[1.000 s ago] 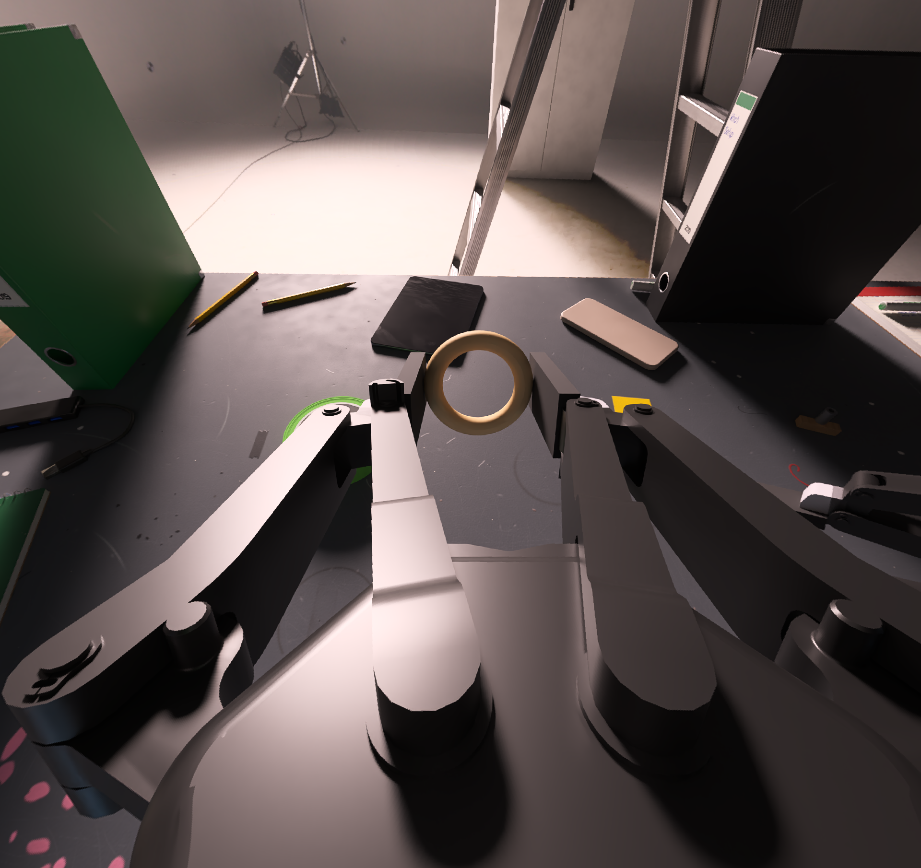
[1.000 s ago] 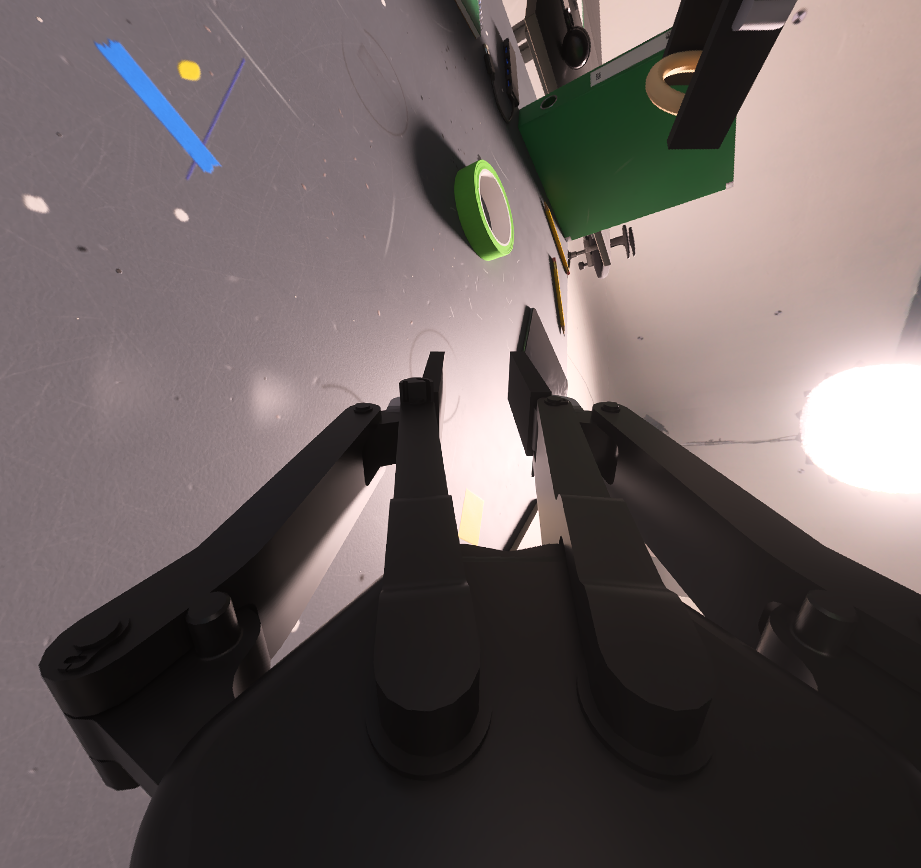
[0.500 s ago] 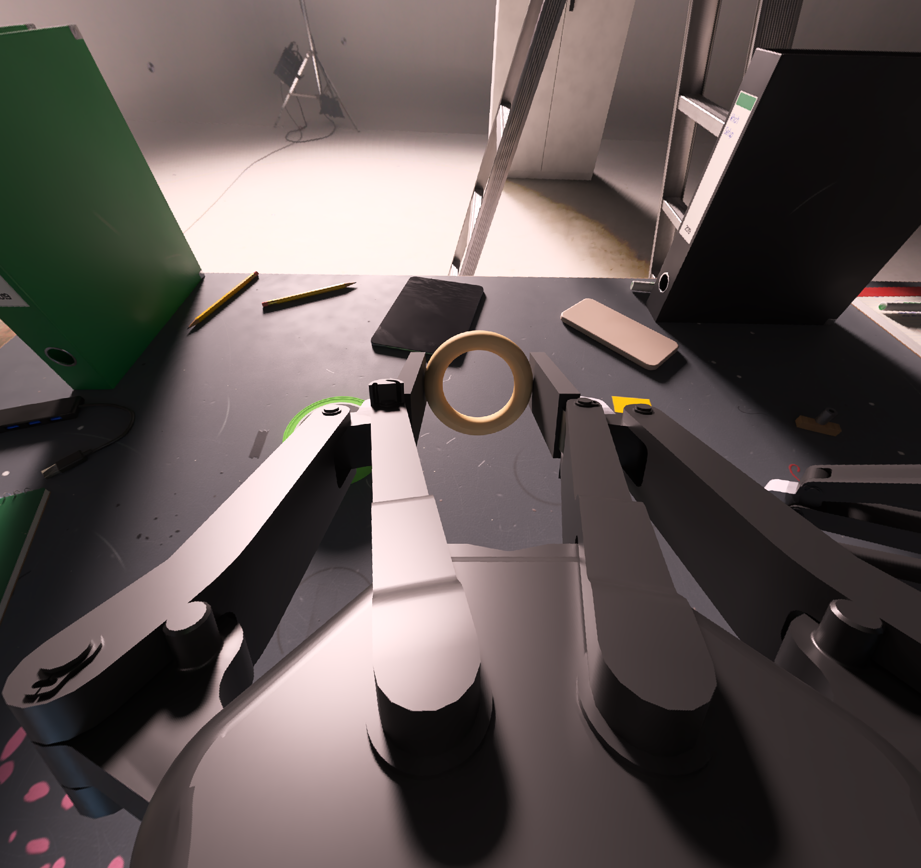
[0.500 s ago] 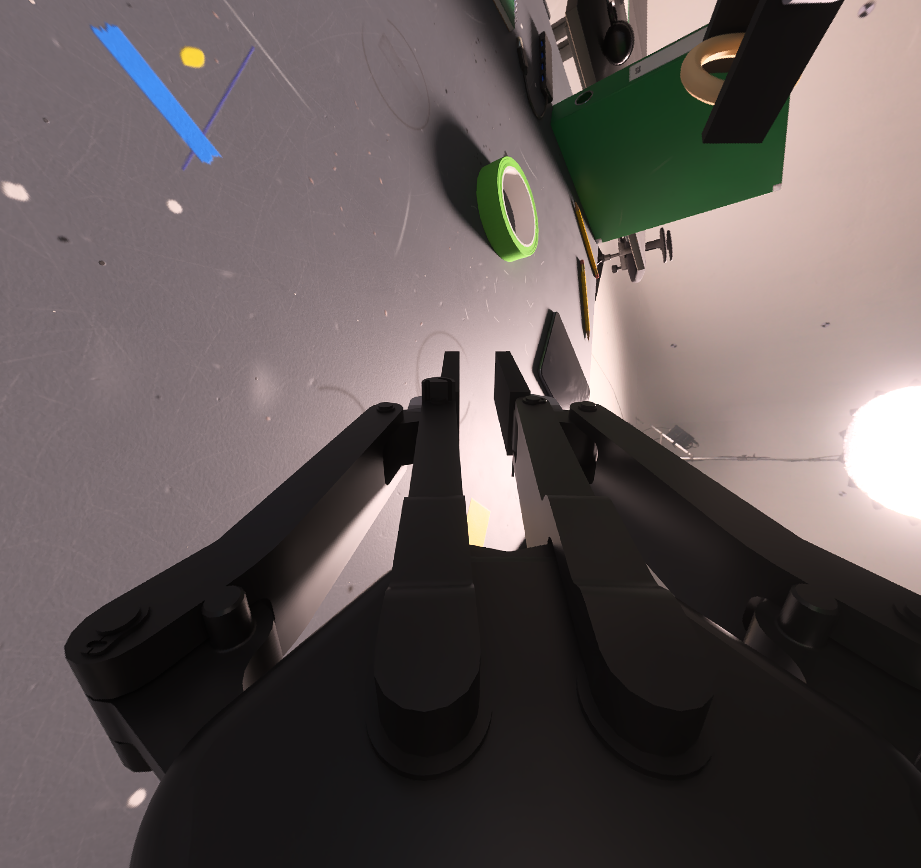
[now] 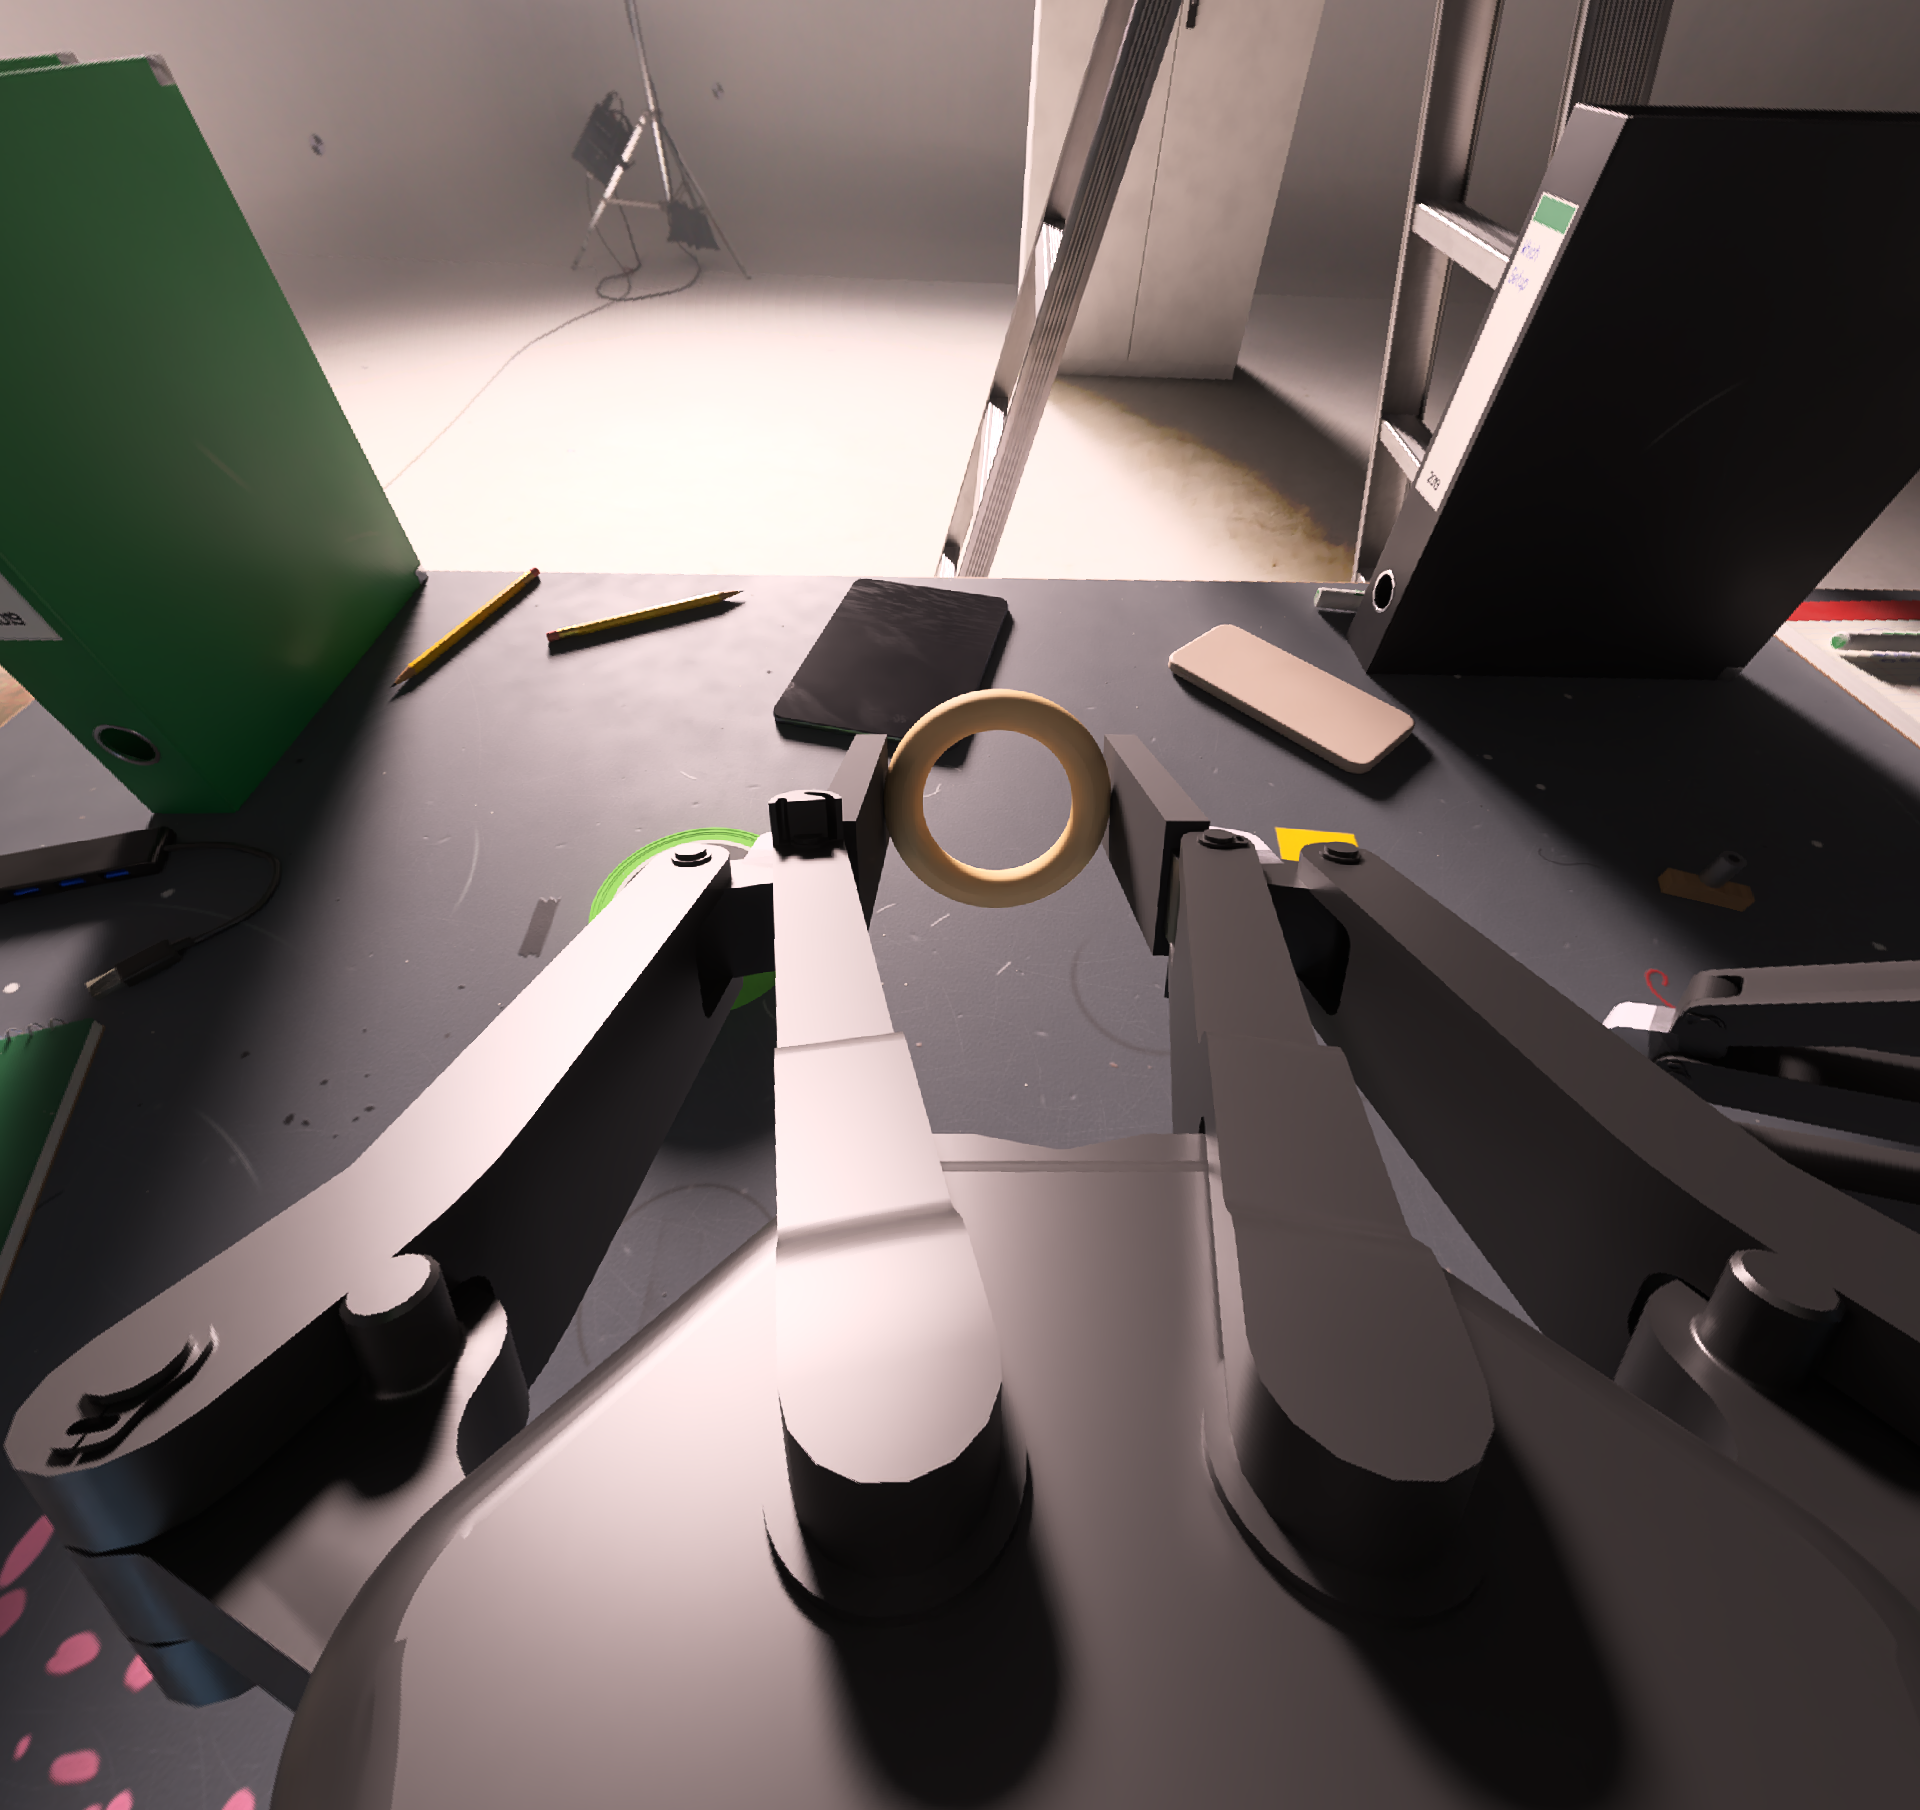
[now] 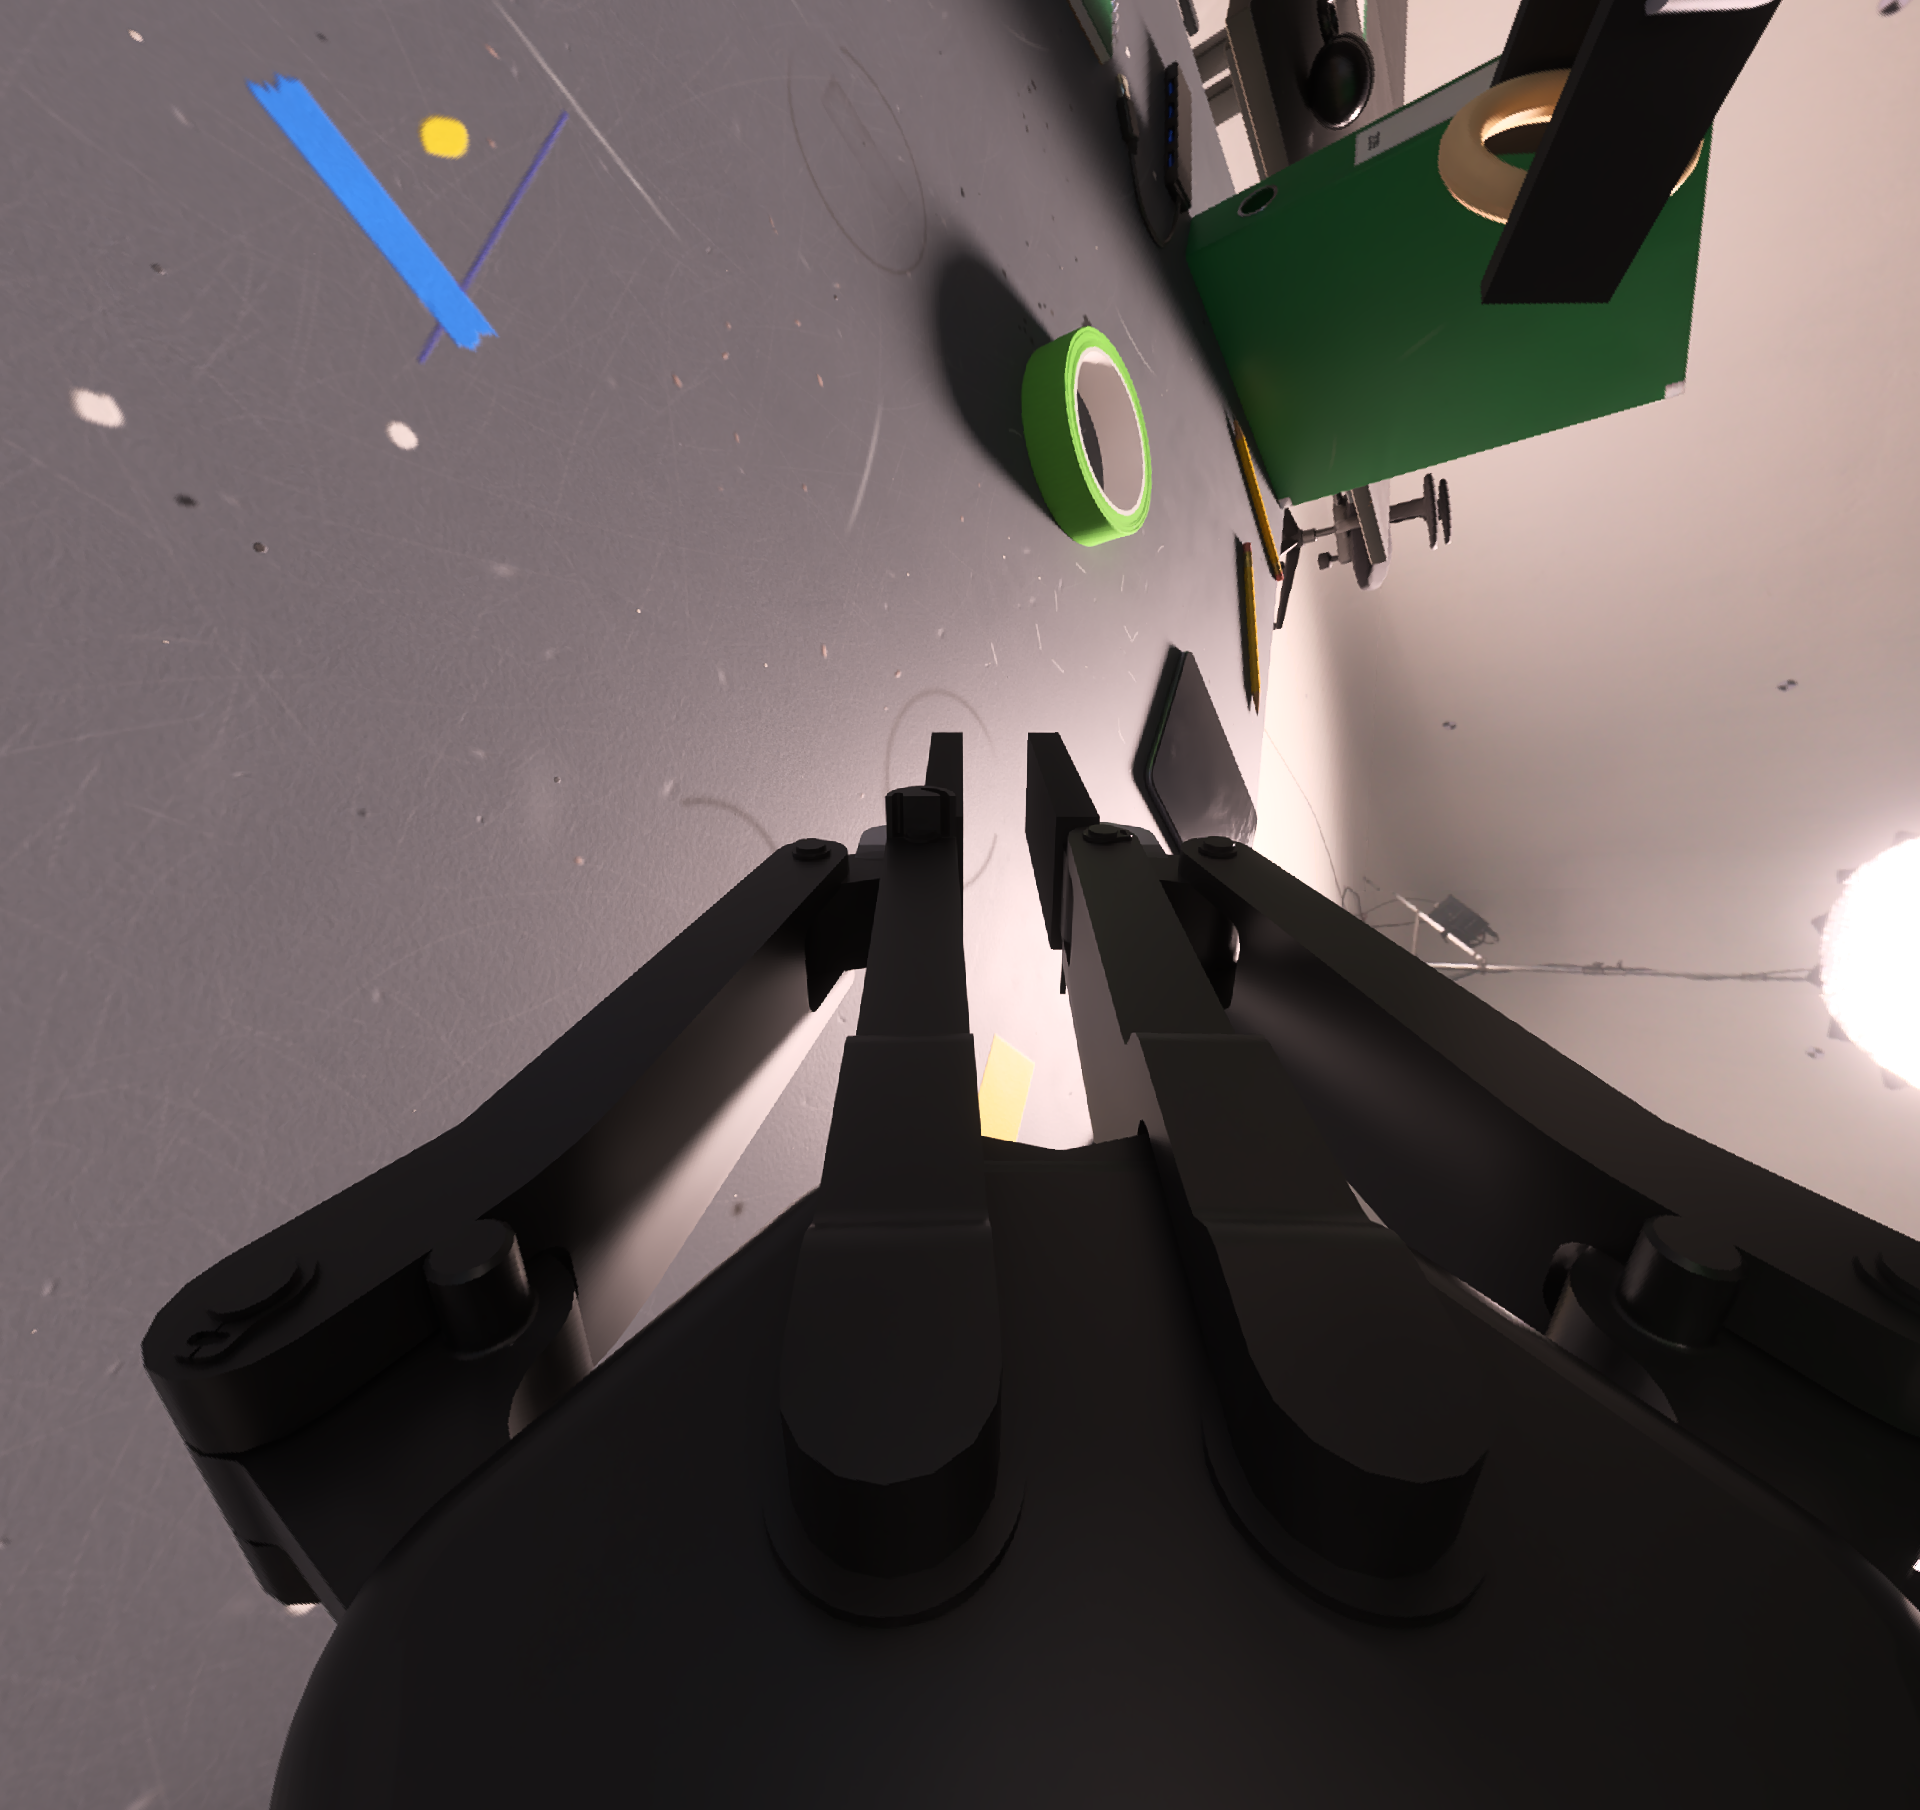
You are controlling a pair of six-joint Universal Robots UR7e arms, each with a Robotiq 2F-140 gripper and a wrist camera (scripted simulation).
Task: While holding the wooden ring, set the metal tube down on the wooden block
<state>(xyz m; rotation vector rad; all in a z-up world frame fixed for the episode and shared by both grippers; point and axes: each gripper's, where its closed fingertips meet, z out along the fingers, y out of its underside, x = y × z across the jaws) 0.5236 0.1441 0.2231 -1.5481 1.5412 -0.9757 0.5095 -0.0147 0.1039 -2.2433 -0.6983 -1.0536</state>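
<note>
My left gripper (image 5: 997, 796) is shut on the wooden ring (image 5: 997, 882) and holds it upright above the dark table (image 5: 416, 929). The ring also shows in the right wrist view (image 6: 1475, 165), at the top right. A small tan wooden block (image 5: 1704, 895) lies on the table at the right, and a short grey metal tube (image 5: 1725, 865) appears to rest on it. My right gripper (image 6: 994, 752) holds nothing, with only a narrow gap between its pads. It lies on its side low over the table and shows at the right edge of the left wrist view (image 5: 1662, 1017).
A green binder (image 5: 177, 430) stands at the left and a dark binder (image 5: 1683, 389) at the back right. A black phone (image 5: 904, 654), a beige phone (image 5: 1288, 695), two pencils (image 5: 644, 614), a green tape roll (image 6: 1086, 435) and a USB hub (image 5: 83, 867) lie around.
The right gripper's fingers have closed from a wide gap to a narrow one, with nothing between them, and it has shifted a little. The left gripper and the ring have not moved.
</note>
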